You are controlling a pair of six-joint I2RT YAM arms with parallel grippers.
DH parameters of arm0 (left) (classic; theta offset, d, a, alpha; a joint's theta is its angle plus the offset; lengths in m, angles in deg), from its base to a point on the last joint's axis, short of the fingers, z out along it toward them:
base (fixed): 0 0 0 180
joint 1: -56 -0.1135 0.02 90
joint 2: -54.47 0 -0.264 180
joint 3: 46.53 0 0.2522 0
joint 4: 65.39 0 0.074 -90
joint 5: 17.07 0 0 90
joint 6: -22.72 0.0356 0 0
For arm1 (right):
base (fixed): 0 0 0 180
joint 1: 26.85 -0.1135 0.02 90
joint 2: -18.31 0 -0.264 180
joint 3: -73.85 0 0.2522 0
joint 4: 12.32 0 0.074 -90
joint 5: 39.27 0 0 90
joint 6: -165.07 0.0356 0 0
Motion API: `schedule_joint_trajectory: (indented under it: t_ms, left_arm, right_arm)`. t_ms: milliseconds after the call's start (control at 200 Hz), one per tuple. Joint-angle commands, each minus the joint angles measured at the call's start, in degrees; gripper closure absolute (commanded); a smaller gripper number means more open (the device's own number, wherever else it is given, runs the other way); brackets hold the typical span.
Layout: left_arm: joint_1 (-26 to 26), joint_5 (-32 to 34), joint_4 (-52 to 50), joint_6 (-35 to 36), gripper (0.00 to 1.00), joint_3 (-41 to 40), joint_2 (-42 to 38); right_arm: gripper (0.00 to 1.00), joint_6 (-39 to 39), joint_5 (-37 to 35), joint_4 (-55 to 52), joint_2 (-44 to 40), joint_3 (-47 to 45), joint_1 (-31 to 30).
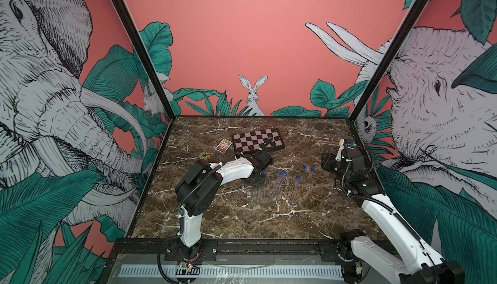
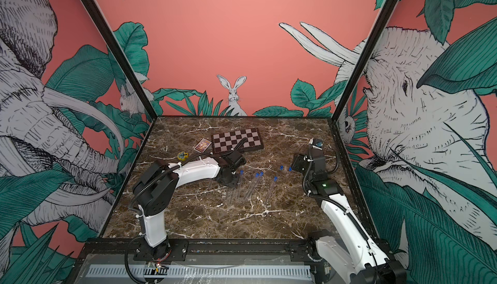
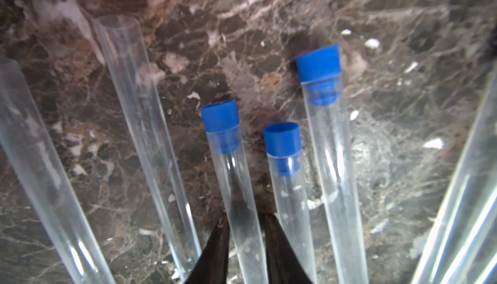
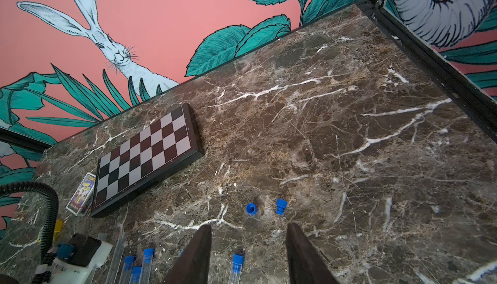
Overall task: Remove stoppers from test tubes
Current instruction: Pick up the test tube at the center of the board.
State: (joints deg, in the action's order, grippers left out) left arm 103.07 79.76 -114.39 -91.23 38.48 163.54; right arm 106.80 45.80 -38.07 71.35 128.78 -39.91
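test tubes (image 1: 276, 187) lie on brown marble table (image 1: 242, 220) inside jungle-mural walls (image 1: 228, 40).

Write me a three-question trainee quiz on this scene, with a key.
1. True or false: the right gripper is holding a stopper.
2. How many loose stoppers lie on the table just beyond the right gripper's fingertips?
3. The fingers of the left gripper stand on either side of: A) a stoppered tube, B) a loose stopper, C) the chessboard.
Key: 1. False; its jaws are apart with nothing between them. 2. Two. 3. A.
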Motion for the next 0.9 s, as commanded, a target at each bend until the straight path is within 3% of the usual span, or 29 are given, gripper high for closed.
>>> schedule_joint_trajectory:
  t_ms: [0, 290, 575, 895]
  left_arm:
    - [-0.31, -0.73, 0.09, 0.21, 0.80, 0.25, 1.48]
    - [-0.31, 0.93, 1.28, 1.72, 0.84, -0.14, -3.15]
    - [0.89, 1.05, 7.11, 7.15, 0.85, -1.21, -17.81]
    - [2.70, -4.30, 14.42, 9.71, 0.84, -1.97, -25.57]
  right_arm:
    - [0.55, 0.49, 0.91, 0.04, -1.26, -1.05, 0.14]
    - [0.53, 0.01, 5.71, -0.32, -3.01, 0.50, 0.16]
    - [0.52, 4.86, 24.80, 6.84, 0.46, 1.24, -0.09]
    - [0.46, 6.58, 33.42, 15.54, 8.74, 4.80, -10.51]
